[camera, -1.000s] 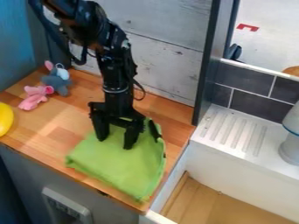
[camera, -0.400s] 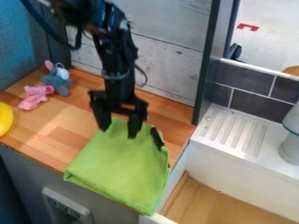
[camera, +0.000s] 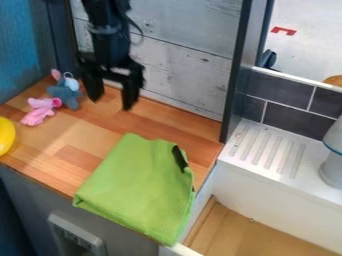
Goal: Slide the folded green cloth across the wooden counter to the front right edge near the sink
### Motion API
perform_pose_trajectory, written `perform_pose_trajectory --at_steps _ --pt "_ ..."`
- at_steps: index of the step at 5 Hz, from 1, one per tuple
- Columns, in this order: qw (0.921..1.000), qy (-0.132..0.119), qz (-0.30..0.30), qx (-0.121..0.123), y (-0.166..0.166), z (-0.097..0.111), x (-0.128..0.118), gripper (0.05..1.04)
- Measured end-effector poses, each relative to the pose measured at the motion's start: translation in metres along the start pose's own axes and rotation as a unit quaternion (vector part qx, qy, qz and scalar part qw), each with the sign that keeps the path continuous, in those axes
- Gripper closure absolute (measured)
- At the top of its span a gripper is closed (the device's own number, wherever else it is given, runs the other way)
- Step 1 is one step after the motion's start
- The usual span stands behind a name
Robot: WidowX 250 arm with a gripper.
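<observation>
Gripper (camera: 112, 102): up and away it goes, from over the cloth to the back left of the counter, now hanging in front of the plank wall (camera: 180, 65); its two fingers stand apart with nothing between them.
Green cloth (camera: 137, 187): lying by itself on the front right part of the wooden counter (camera: 180, 125), along the front edge; first it spreads flatter and further forward, then it holds that shape as the arm pulls off.
Dark strip (camera: 180, 159): there on the cloth's upper right side, more plainly seen with the gripper gone from beside it.
Work on the cloth: contact is broken, so this bit of handling looks finished for now; the cloth seems settled, fairly smooth, though so near the front edge it could slip if nudged.
Soft toys: no move from either, the grey-blue one (camera: 65, 92) and the pink one (camera: 40, 110) side by side at the back left, the gripper to their right.
Yellow thing (camera: 5, 136): unmoved at the left edge of the view.
White drainboard (camera: 267, 155): off to the right of the counter, untouched by all this.
</observation>
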State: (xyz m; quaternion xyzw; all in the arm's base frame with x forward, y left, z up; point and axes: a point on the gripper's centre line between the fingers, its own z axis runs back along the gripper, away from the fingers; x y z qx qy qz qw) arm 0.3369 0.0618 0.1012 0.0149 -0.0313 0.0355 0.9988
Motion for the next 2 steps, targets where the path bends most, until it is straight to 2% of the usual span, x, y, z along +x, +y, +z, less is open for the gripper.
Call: perform_pose_trajectory --at_steps 1,2 --pt "0.9986 0.043 -0.015 0.026 0.041 0.007 0.007 0.082" --pt "0.993 0.089 -0.022 0.075 0.062 0.003 0.003 0.082"
